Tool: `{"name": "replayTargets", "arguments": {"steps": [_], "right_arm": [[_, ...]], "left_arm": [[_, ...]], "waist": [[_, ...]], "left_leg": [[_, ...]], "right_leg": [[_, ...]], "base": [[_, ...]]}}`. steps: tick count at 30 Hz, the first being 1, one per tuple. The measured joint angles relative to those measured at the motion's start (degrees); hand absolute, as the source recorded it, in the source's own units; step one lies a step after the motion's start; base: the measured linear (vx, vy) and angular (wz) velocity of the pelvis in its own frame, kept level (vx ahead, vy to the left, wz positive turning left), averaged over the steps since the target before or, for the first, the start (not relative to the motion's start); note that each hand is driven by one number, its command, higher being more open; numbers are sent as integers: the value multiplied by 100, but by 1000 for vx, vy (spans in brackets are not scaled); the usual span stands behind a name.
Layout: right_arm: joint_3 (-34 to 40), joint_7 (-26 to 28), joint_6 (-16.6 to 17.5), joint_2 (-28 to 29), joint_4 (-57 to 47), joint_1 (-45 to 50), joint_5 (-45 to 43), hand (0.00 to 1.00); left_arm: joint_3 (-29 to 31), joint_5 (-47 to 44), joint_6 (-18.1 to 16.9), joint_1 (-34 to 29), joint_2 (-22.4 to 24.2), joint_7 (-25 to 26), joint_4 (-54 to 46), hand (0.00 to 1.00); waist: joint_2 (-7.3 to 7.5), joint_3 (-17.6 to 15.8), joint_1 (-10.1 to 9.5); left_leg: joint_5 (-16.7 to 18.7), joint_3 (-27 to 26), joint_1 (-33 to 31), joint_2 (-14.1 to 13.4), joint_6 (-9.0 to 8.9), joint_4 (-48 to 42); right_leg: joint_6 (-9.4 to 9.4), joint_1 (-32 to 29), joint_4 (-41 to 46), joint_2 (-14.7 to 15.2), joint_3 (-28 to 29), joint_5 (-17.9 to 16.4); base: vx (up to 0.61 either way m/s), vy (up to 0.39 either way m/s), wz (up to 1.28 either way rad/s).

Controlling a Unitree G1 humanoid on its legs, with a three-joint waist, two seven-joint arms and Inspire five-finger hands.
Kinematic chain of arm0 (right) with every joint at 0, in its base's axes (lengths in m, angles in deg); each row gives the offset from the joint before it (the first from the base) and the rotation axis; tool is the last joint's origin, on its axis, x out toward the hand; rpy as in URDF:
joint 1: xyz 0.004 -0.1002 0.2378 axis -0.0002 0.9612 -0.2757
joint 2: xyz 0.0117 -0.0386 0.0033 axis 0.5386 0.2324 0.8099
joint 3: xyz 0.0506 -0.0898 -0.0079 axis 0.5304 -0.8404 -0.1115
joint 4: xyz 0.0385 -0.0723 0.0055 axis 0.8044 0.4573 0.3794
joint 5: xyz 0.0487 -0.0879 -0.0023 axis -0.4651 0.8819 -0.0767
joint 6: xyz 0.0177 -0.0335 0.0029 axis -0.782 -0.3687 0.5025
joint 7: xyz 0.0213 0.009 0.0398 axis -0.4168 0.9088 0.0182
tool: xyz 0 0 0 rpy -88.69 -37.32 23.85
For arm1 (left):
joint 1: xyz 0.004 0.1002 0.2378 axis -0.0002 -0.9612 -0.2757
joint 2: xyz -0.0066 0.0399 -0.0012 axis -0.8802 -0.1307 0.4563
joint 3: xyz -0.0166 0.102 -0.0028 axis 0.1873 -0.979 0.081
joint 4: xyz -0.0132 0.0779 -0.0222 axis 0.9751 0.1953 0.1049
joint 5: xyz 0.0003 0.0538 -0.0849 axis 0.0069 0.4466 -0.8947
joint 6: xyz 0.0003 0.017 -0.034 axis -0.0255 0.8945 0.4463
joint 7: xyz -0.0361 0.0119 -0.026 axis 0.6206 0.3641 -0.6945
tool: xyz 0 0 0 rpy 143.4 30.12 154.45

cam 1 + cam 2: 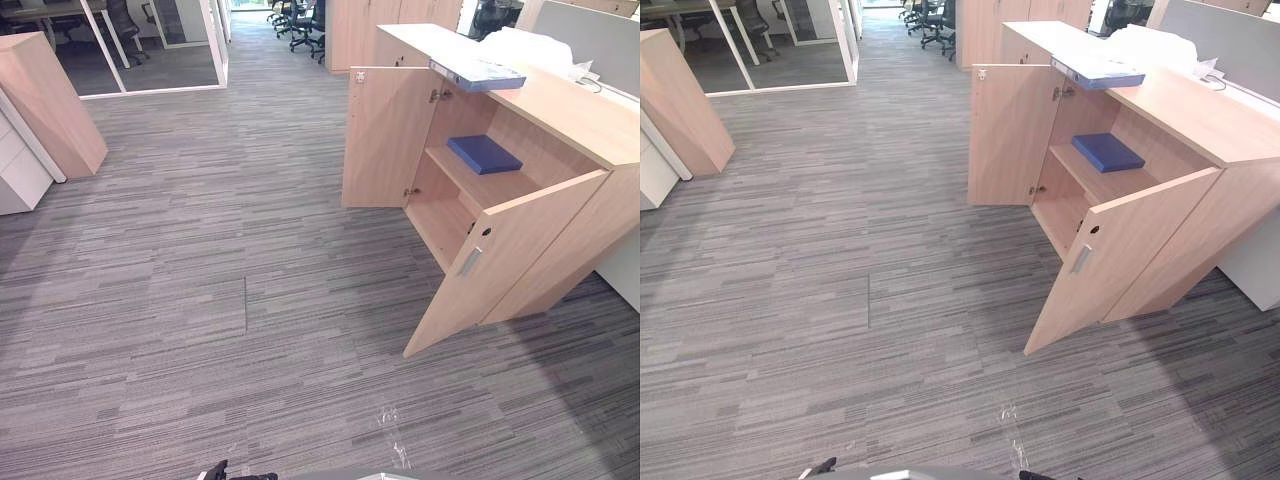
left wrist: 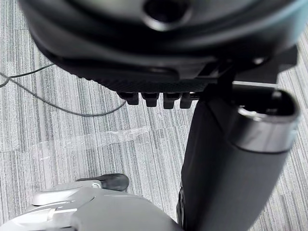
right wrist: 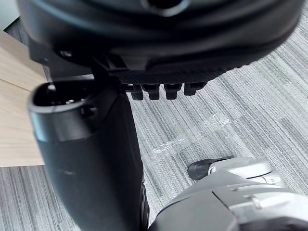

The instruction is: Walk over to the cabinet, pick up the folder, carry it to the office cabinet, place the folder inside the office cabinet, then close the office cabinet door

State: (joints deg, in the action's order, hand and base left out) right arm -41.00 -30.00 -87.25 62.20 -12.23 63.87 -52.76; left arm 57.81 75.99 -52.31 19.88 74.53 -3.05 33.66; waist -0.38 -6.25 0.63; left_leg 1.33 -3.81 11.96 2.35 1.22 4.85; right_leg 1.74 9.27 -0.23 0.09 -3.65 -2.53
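- Hanging empty: your left hand [image 2: 231, 159] and right hand [image 3: 91, 159], fingers relaxed, gripping nothing.
- Risk: you may clip the jutting light-wood cabinet door [image 1: 500, 260] while nearing the flat dark-blue folder [image 1: 484, 154].

Location type: open-plan office.

Identifying features:
- Grey striped carpet tiles [image 1: 200, 300] cover the whole floor.
- A low light-wood cabinet [image 1: 570, 115] stands at the right (both doors open). A dark blue flat folder [image 1: 484, 153] lies on its upper shelf, and a blue-and-white binder [image 1: 480, 73] lies on its top.
- Black swivel chairs [image 1: 305, 25] stand at the far end of the aisle.
- A white-framed glass partition [image 1: 160, 60] closes off a room at the far left.
- A white drawer unit [image 1: 15, 170] stands at the left edge.
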Motion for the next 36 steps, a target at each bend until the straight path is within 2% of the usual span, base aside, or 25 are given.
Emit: {"name": "replayTargets", "arguments": {"steps": [14,32,33,34,35,36], "right_arm": [[-1,-7,3,4,1,-12,-1,100],[12,-67,58,33,5,-64,-7,100],[19,-71,63,51,4,-84,-9,100],[228,-96,144,178,-9,-242,-46,100],[290,-127,164,183,-65,-238,-218,100],[300,-142,170,178,-96,-223,-255,100]], "left_arm": [[0,172,-51,27,0,67,-1,100],[139,317,-93,57,24,463,-61,100],[245,314,-91,65,29,476,-85,100],[736,88,-113,98,105,580,-350,100],[1027,-213,-187,87,216,607,-468,100],[1129,-345,-205,86,268,617,-508,100]], "waist": [[17,-47,1],[67,-107,17],[103,-125,18],[213,-389,-11],[175,-524,-29],[158,-548,-45]], "left_leg": [[-7,16,-10,1,6,6],[-17,86,-289,-15,-33,-46],[44,87,-375,-13,-111,-193],[609,-121,-1139,-86,-380,-1712],[902,-344,-1658,-259,-462,-2932],[962,-445,-1896,-354,-504,-3436]], "right_leg": [[-4,-2,-54,3,-73,2],[-6,-155,-113,-9,-162,2],[-8,-214,-92,6,-168,3],[-96,-328,82,42,-202,-50],[-227,-300,186,0,-208,-165],[-260,-277,231,-17,-201,-249]], "base": [[-15,-16,0],[-10,-21,2],[-43,-53,9],[-88,-57,12],[-98,-46,11],[-55,-16,5]]}}
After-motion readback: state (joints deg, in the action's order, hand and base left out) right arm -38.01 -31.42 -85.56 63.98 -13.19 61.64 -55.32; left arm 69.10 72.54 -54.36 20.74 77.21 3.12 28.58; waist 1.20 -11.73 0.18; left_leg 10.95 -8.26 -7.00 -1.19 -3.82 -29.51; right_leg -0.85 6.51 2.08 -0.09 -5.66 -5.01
